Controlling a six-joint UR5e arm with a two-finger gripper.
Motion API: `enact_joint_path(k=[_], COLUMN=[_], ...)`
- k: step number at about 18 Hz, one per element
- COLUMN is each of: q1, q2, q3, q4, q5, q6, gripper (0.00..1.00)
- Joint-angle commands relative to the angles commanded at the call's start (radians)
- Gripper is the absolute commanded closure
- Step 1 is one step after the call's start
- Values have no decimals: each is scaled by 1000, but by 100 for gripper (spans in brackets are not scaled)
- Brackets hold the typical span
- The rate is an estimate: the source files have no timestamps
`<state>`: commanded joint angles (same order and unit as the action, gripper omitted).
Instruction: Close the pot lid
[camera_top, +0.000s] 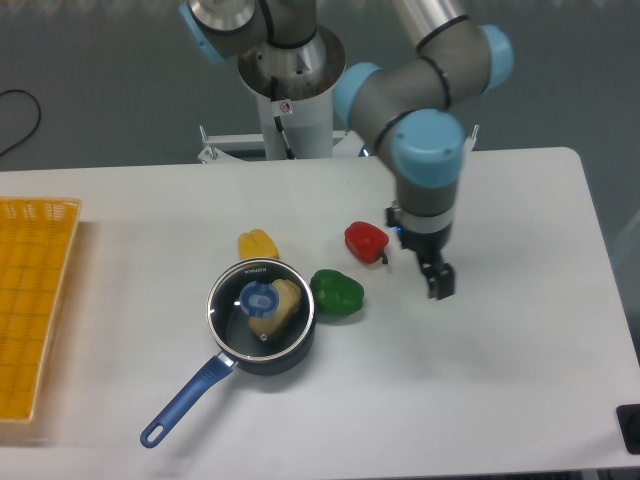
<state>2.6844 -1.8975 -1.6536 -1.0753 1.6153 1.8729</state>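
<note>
glass covers the pot (262, 345) now: the lid (260, 308) is a round see-through disc with a thin shiny metal rim, and it sits flat on top. its blue knob (260, 297) is in the middle. through the glass you can see a pale yellow lumpy thing (274, 310) inside. the pot is small, round and dark, and its long blue handle (187, 398) sticks out toward the front left, with a loop hole at the end. it stands on the smooth white worktop (500, 350).

a shiny green pepper (336, 293) is just beside the pot on the right. a red pepper (366, 241) is near it, farther back. a yellow pepper (258, 243) peeks out behind the pot. a flat orange tray (35, 300) with a grid of little squares lies at the left edge.

the grey and light blue arm bends over from the back and points down, well to the right of the pot. its gripper (439, 281) is dark and hangs just right of the red pepper. it holds nothing, but i cannot tell how far apart its fingers are.
</note>
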Motion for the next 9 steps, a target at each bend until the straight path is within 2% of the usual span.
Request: enact_joint_path(k=[9], q1=[23], q2=[-5], q3=[2], q4=[-2], q5=[-9], q6=[26], gripper=[0])
